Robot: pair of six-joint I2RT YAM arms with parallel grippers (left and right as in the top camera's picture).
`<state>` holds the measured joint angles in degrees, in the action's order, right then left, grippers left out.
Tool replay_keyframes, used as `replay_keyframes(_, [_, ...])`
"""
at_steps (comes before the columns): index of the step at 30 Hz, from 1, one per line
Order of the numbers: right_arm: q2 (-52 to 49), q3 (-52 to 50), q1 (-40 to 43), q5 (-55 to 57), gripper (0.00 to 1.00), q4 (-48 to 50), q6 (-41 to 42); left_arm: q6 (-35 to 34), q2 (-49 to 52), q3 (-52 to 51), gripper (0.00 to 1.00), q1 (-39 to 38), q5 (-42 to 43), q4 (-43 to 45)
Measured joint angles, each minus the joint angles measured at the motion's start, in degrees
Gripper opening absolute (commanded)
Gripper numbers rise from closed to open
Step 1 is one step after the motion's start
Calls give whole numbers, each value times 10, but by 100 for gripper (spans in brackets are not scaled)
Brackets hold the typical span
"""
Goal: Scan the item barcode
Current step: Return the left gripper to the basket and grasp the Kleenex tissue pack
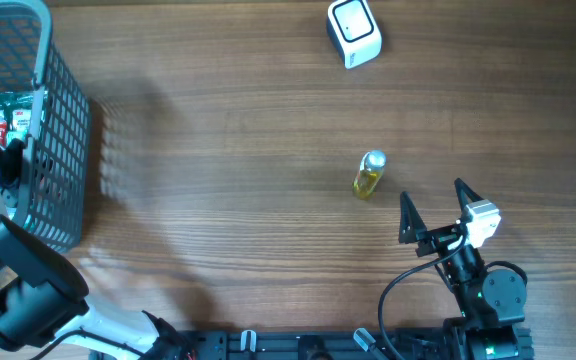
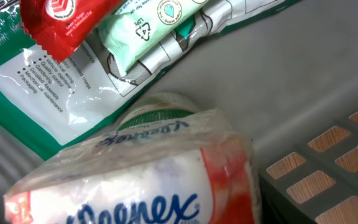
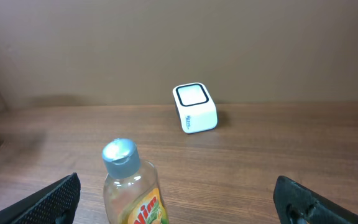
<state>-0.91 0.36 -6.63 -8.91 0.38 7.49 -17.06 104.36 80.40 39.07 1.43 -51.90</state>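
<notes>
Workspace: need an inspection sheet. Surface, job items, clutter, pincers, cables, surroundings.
Surface: wooden table, no spills seen.
Job's things: yellow bottle upright, grey cap, mid-table; white scanner near the far edge, apart from it.
Clutter: grey basket at left, holding a Kleenex pack, green-white pouch and red packet.
Pincers: right pincer open, short of the bottle, not touching; left pincer down in the basket, jaws not readable.
Cables: black cable looped beside the right arm's base.
Surroundings: brown wall behind the table.

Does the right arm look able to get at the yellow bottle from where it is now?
Probably yes. The right gripper is open and faces the yellow bottle, which stands upright just ahead of it, and nothing lies between them.
</notes>
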Motion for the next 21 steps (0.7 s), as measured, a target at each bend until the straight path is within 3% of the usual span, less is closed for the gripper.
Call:
replay_keyframes(6, [0, 0, 0, 0, 100, 0, 0, 0, -2, 0, 44, 0, 5, 1])
replay_keyframes(10, [0, 0, 0, 0, 100, 0, 0, -3, -9, 21, 44, 0, 59, -5])
replay_keyframes(21, [0, 0, 0, 0, 100, 0, 0, -22, -168, 281, 44, -1, 103, 1])
